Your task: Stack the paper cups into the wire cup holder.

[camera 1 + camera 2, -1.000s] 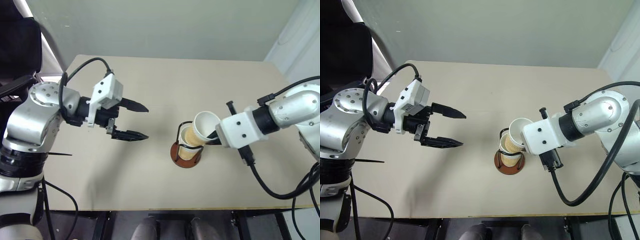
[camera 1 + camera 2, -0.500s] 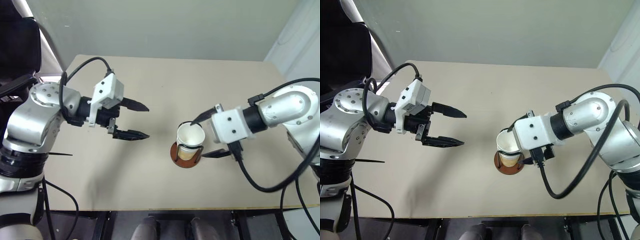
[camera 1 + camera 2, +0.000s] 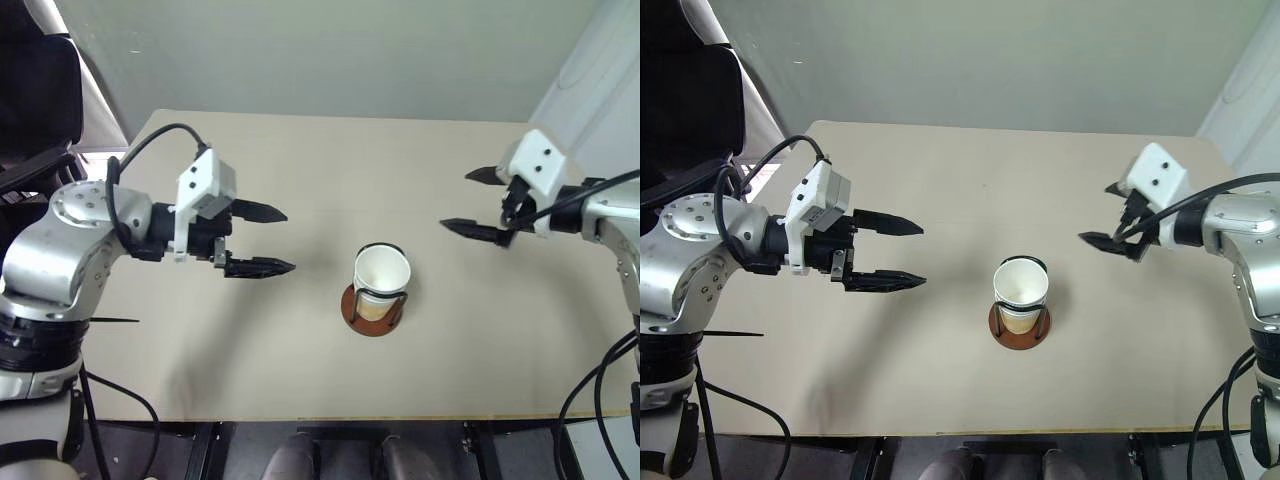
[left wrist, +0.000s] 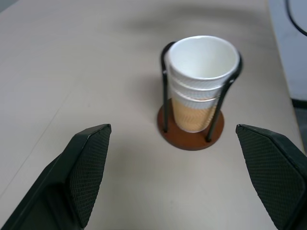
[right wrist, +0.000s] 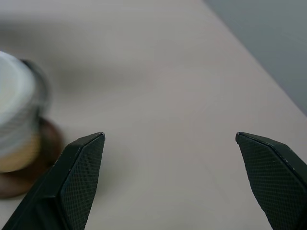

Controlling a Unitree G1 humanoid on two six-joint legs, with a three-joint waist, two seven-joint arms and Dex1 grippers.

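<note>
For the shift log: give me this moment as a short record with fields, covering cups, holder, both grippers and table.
cups: paper cups nested in one upright stack, three rims showing in the left wrist view
holder: wire cup holder on the table, wire loops around the stack
left gripper: left gripper open, holding nothing, apart from the holder
right gripper: right gripper open, holding nothing, apart from the holder
table: table, beige top
task state: no loose cup seen on the table

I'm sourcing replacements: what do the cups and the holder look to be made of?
The paper cups: apparently matte paper, tan-orange outside, white inside, with rolled rims. The wire cup holder: thin black loops, probably coated metal wire, on a smooth reddish-brown disc; wood or plastic, I cannot tell which.
</note>
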